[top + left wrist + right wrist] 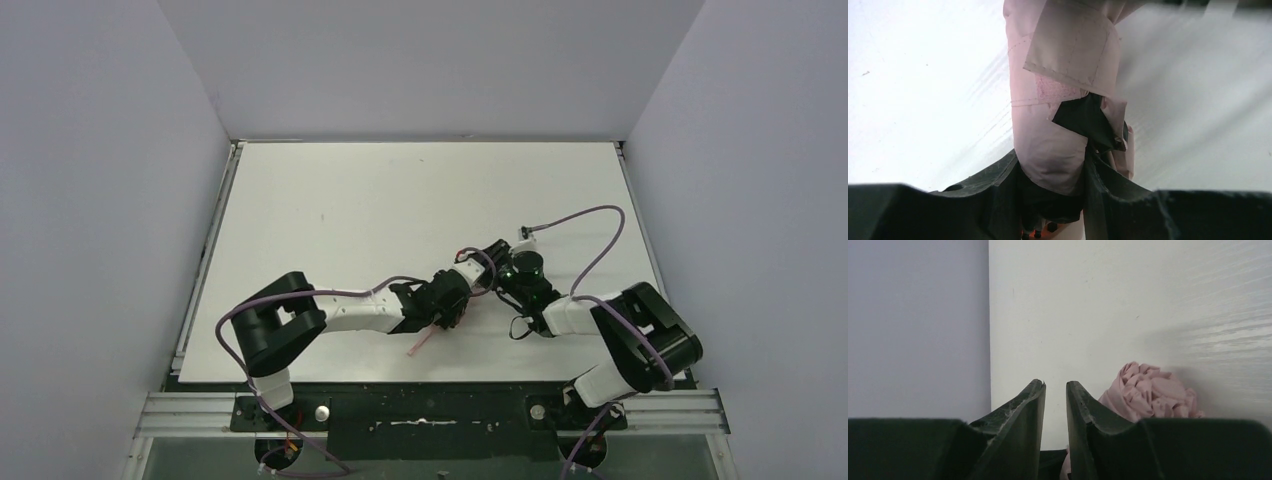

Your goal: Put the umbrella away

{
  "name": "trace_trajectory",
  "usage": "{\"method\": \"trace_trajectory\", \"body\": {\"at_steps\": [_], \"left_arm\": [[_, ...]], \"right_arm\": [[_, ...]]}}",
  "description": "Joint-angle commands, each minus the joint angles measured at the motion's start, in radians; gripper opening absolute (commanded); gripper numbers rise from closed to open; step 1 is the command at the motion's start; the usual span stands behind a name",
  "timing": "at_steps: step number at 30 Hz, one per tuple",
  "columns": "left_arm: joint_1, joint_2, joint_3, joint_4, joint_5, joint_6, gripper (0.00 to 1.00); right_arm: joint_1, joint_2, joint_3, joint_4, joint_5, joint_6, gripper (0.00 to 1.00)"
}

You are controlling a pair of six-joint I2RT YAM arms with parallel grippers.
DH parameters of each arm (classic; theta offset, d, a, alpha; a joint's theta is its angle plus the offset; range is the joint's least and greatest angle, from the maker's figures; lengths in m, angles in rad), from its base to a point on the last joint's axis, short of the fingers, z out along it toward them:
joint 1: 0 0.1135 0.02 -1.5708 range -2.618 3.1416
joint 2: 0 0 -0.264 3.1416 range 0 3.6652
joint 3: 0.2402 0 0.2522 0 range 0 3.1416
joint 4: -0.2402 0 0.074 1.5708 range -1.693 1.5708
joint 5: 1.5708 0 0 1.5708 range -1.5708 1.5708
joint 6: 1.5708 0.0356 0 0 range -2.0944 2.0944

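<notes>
Observation: left gripper, low centre in the top view, pinches the umbrella across its folded pink bundle, probably to steady it for wrapping. The closure strap hangs unfastened with its fuzzy patch exposed. A thin pink wrist loop trails toward the lower edge of the table. Just right of this, the right gripper has its jaws slightly parted and nothing between the tips. Bunched fabric lies just beside them, so it is likely placed to take the strap.
</notes>
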Motion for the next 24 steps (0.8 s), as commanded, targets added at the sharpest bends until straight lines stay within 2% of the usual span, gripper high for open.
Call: {"method": "trace_trajectory", "body": {"at_steps": [1, 8, 14, 19, 21, 24], "left_arm": [[-0.032, 0.009, -0.078, -0.229, 0.152, 0.067, 0.00], [-0.029, -0.044, -0.062, -0.235, 0.165, 0.136, 0.00], [-0.035, -0.104, -0.074, -0.177, 0.099, 0.248, 0.00], [-0.060, -0.154, -0.141, -0.018, -0.012, 0.491, 0.00], [-0.056, -0.173, -0.154, 0.024, -0.036, 0.546, 0.01], [-0.034, -0.193, -0.143, 0.015, -0.029, 0.574, 0.06]], "right_arm": [[-0.055, -0.163, 0.041, -0.217, 0.098, -0.080, 0.28], [-0.112, -0.519, 0.119, -0.760, 0.329, -0.238, 0.40], [-0.153, -0.562, 0.247, -1.090, 0.275, -0.434, 0.48], [-0.155, -0.572, 0.291, -1.214, 0.239, -0.515, 0.50], [-0.157, -0.587, 0.290, -1.226, 0.238, -0.527, 0.51], [-0.158, -0.603, 0.296, -1.241, 0.209, -0.555, 0.55]]}}
